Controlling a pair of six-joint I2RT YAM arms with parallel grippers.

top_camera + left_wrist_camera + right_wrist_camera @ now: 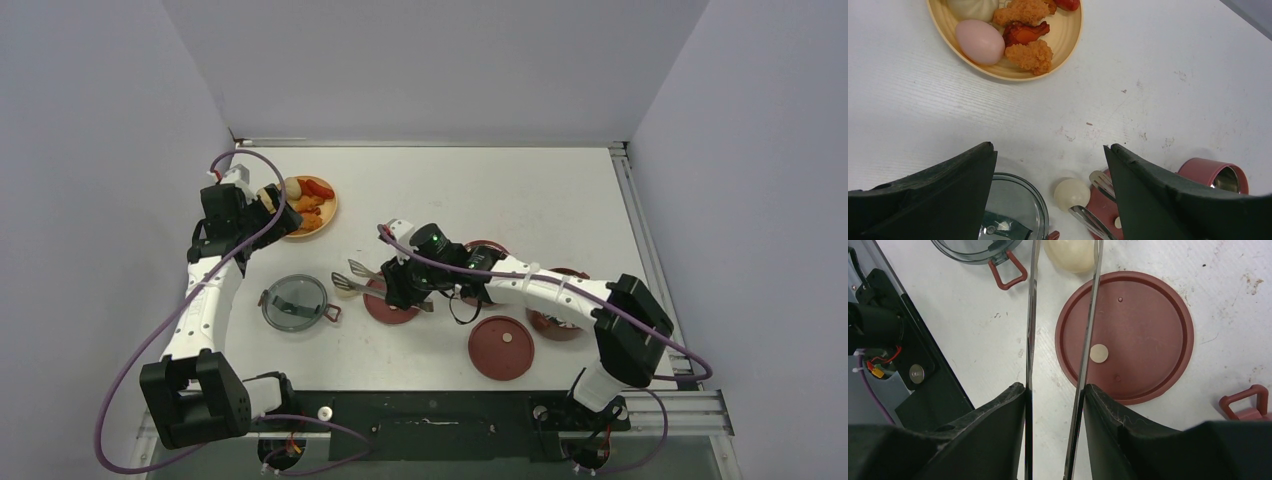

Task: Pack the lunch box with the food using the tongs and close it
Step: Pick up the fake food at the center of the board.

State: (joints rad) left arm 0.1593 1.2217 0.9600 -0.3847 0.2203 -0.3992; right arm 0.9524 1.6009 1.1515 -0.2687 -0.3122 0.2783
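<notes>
While the right hand [1054, 388] grips one tongs [1030, 315], two maroon lids [501, 347] [385, 310] lie flat.

Pale lavender walls [430, 60] enclose a scuffed white table [520, 190]; a metal rail [640, 230] lines its right edge.

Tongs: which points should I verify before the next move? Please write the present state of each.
1. Grip of the right tool on the tongs: ok.
2. Tong tips on both sides of the whitish ball: cannot tell.
3. The left tool open, empty, apart from the tongs: ok.
4. One container open to receive: ok.
5. All food packed: not ok, pieces lie on the plate.
</notes>
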